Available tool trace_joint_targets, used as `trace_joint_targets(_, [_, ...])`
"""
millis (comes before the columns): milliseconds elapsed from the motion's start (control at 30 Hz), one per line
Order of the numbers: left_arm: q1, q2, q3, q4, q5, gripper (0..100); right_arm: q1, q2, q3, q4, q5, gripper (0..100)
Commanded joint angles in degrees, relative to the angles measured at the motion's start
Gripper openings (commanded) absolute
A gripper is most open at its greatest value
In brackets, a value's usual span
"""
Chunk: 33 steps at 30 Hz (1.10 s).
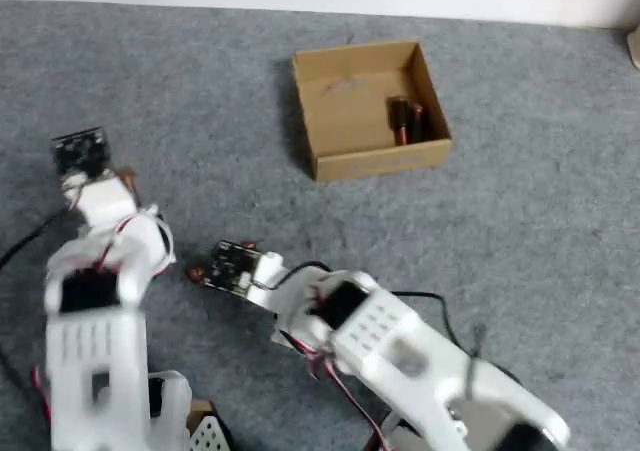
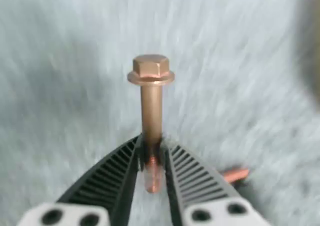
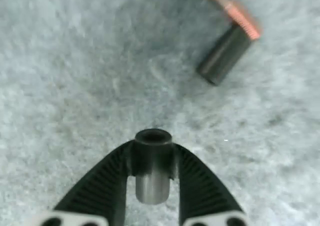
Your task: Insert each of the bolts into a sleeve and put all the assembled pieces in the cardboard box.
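Copper bolt [image 2: 151,100] in left hand [image 2: 151,142]

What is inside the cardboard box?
Apparently two assembled pieces lie near the right wall of the cardboard box; remaining floor looks bare. The front wall hides the floor strip behind it.

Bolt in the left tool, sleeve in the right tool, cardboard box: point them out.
bolt [image 2: 151,105], left wrist view, mid-shank.
sleeve [image 3: 152,162], right wrist view, side wall below its opening.
cardboard box [image 1: 385,161], high view, front wall.
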Motion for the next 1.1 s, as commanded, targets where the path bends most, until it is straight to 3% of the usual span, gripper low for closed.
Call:
trace_joint_targets(0, [0.3, -19.9, 1.2, -1.0, -2.3, 0, 1.0, -15.5, 2.9, -1.0, -2.1, 0.5])
trace_joint_targets(200, [5.9, -25.1, -3.6, 2.9, -1.5, 0, 2.2, -37.8, 7.3, -0.8, -9.1, 0.5])
trace_joint_targets(333, [11.1, -25.7, -9.9, 3.3, 5.9, 0, 2.6, -51.8, 11.1, -1.1, -10.8, 0.5])
trace_joint_targets(600, [28.4, -27.8, -17.5, 3.3, 16.9, 0, 6.2, -69.8, 17.6, -1.2, -11.1, 0.5])
trace_joint_targets(800, [40.6, -34.9, -15.3, 1.9, 12.0, 0, 9.3, -69.3, 17.9, -1.2, -15.7, 0.5])
trace_joint_targets(933, [45.6, -39.3, -6.3, 0.9, 10.0, 0, 9.0, -69.3, 17.9, -0.9, -15.9, 0.5])
trace_joint_targets(1067, [52.4, -43.6, 4.3, -5.5, 6.5, 0, 8.9, -69.4, 17.9, -0.7, -15.9, 0.5])
